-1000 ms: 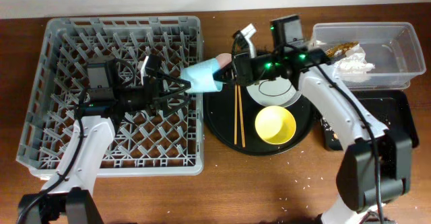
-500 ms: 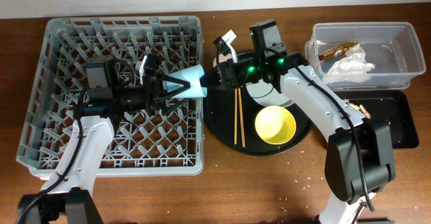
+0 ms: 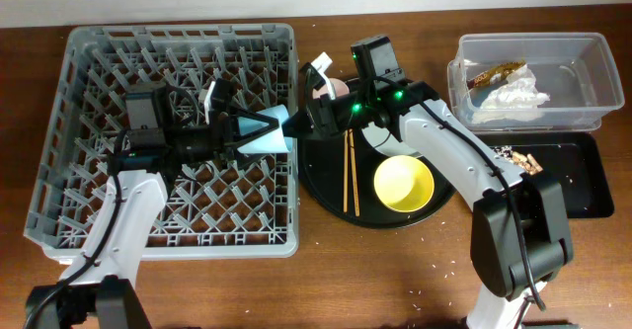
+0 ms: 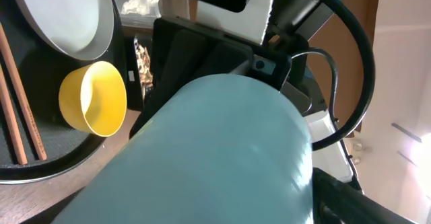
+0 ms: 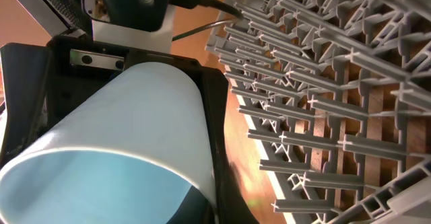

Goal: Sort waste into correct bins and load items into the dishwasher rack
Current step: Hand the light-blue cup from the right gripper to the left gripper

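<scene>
The blue cup (image 3: pixel 265 133) lies on its side in the air over the right edge of the dishwasher rack (image 3: pixel 79 201). My right gripper (image 3: pixel 302 120) is shut on its rim, one finger inside the mouth. My left gripper (image 3: pixel 271 131) is open, a finger on each side of the cup's body (image 4: pixel 222 157). The right wrist view shows the cup (image 5: pixel 135 116) framed by the left fingers. The pink cup (image 3: pixel 329 90), plate (image 3: pixel 397 139), yellow bowl (image 3: pixel 404 184) and chopsticks (image 3: pixel 349 176) sit on the round black tray (image 3: pixel 326 186).
The clear tub (image 3: pixel 592 47) at the back right holds the white napkin (image 3: pixel 509 102) and brown wrapper (image 3: pixel 499 70). The flat black tray (image 3: pixel 573 186) in front of it holds food scraps (image 3: pixel 518 159). The rack's upright pegs (image 5: pixel 337 83) stand just beside the cup.
My right gripper has carried the blue cup leftward from over the round tray, in between the left gripper's fingers at the rack's right edge. The left arm has barely moved.
</scene>
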Controlling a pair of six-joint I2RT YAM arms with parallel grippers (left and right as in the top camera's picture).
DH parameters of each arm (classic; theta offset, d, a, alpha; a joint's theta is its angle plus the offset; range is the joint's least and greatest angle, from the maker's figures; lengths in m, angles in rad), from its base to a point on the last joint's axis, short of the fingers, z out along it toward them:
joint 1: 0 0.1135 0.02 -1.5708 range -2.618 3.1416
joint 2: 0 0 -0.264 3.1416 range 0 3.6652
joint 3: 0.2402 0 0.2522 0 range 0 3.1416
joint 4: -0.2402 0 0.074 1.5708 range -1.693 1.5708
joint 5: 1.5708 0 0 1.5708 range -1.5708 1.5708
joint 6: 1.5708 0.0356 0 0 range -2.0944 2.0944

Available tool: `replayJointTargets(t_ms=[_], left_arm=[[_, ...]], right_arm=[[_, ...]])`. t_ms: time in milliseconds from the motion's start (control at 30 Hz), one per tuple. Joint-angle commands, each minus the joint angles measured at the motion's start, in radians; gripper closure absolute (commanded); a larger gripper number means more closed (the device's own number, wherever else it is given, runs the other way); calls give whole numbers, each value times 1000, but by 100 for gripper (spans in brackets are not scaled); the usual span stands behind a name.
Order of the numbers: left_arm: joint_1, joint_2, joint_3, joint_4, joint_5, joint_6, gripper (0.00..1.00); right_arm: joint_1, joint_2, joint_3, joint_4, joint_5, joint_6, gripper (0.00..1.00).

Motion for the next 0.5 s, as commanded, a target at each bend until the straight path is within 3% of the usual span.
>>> replayJointTargets(t_ms=[0,167,333,367,467], left_arm=[[-3,5,12,20,-28,-4,18],[-3,5,12,20,-28,-10,39],[-3,5,12,20,-32,-10,43],[-3,5,12,20,-32,-10,43],[-3,5,12,43,-31,-10,43]], right_arm=[[21,3,-4,-16,-39,-7,96],[18,3,-4,-16,-39,-10,96],[19,3,-4,-16,-40,-10,95],[19,3,-4,-16,-40,-10,92],[19,3,-4,-16,-39,-10,66]])
